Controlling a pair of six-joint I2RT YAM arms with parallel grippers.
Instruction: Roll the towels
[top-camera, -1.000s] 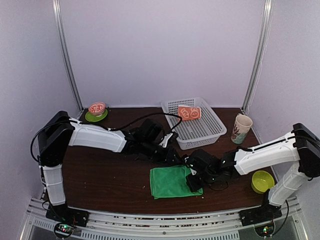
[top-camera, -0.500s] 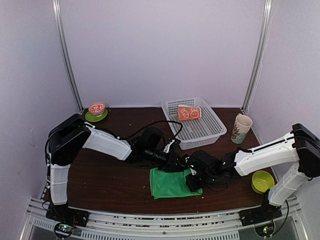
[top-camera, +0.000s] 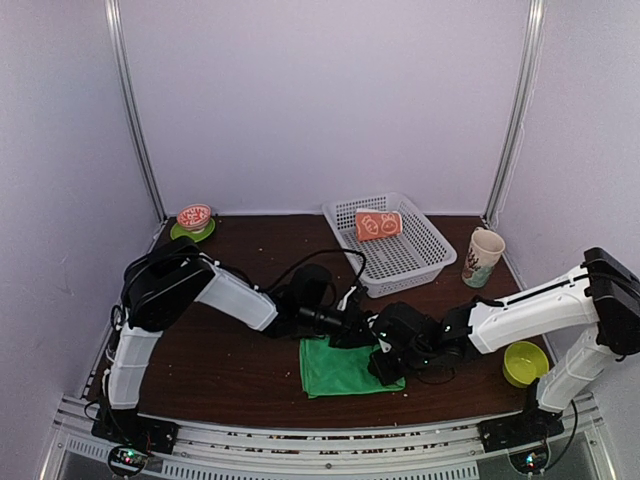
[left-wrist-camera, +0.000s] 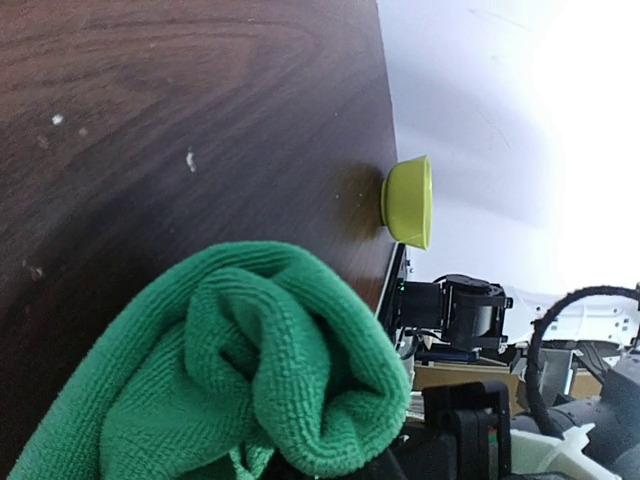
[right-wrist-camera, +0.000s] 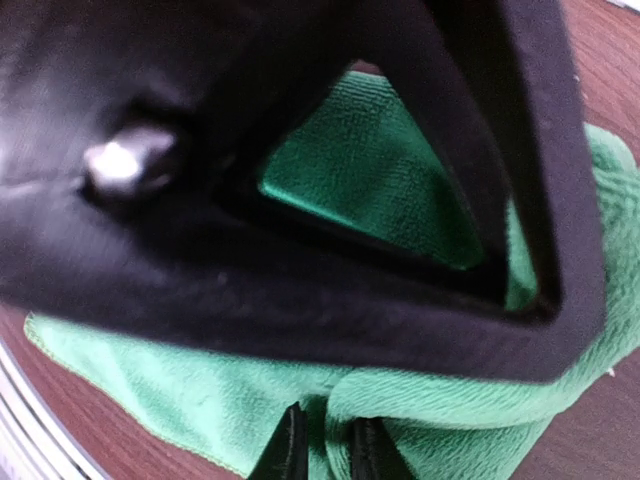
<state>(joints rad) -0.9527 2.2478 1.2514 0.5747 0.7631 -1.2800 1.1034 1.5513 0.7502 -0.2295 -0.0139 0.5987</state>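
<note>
- The green towel (top-camera: 340, 368) lies on the counter (top-camera: 220, 360) near its front edge, between the two arms. It is mostly flat and not yet rolled. In the left wrist view part of it (left-wrist-camera: 250, 380) is bunched up into a loose, raised fold.
- The orange towel (top-camera: 378, 225) sits rolled in the white basket (top-camera: 430, 258) at the back.
- We judge the green one light, soft and limp, with a nap that grips rather than slips. It will sag and unroll if let go, and nothing in it can break.
- We would take it along one edge or at two corners, pinching every layer there, so that the roll starts straight.
- The left jaws are at the towel's far edge, hidden by the raised fold. We cannot tell whether they are apart or closed on cloth.
- The right jaws hang over the towel's right side. Their fingertips (right-wrist-camera: 290, 452) stand a narrow slit apart above green cloth, gripping nothing that we can see.
- Further out stand a yellow-green bowl (top-camera: 524, 362), a cup (top-camera: 484, 256) and a small dish (top-camera: 193, 222).
</note>
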